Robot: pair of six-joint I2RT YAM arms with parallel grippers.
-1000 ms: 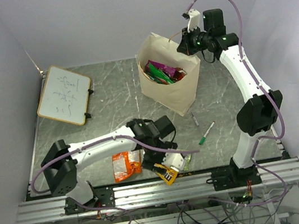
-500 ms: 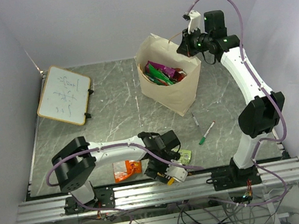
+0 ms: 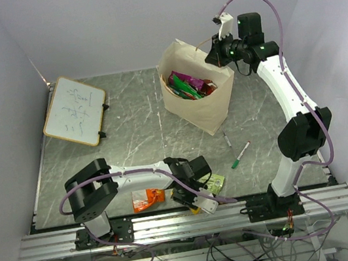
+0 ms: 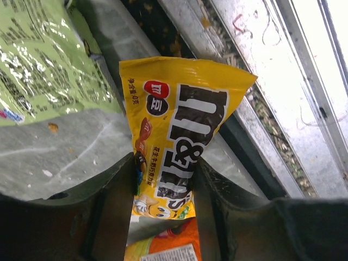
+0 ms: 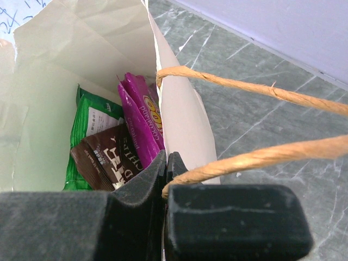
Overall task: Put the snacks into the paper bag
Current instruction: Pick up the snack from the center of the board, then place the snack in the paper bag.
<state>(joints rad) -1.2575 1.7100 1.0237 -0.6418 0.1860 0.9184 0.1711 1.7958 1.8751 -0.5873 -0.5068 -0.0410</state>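
Note:
My left gripper [image 3: 195, 201] is low at the table's near edge, closing around the yellow M&M's packet [image 4: 179, 103], whose free end lies over the metal rail. In the left wrist view the jaws [image 4: 165, 160] are either side of the packet's lower half. A small pale green packet [image 3: 215, 181] lies just right of it and an orange bag [image 3: 147, 199] just left. My right gripper [image 3: 215, 54] is shut on the rim of the cream paper bag [image 3: 200, 110] by its twisted handle [image 5: 255, 89]. Inside the bag are a green bag [image 5: 87, 130], a purple pouch [image 5: 138, 119] and a brown bag [image 5: 109, 160].
Two marker pens [image 3: 227, 140] [image 3: 240, 155] lie in front of the bag. A wood-framed whiteboard [image 3: 75, 111] lies at the far left. The aluminium rail [image 3: 175, 223] runs along the near table edge, right beside my left gripper.
My left arm has lowered its open gripper to the M&M's packet and begun to close it. The right gripper and the bag have not moved.

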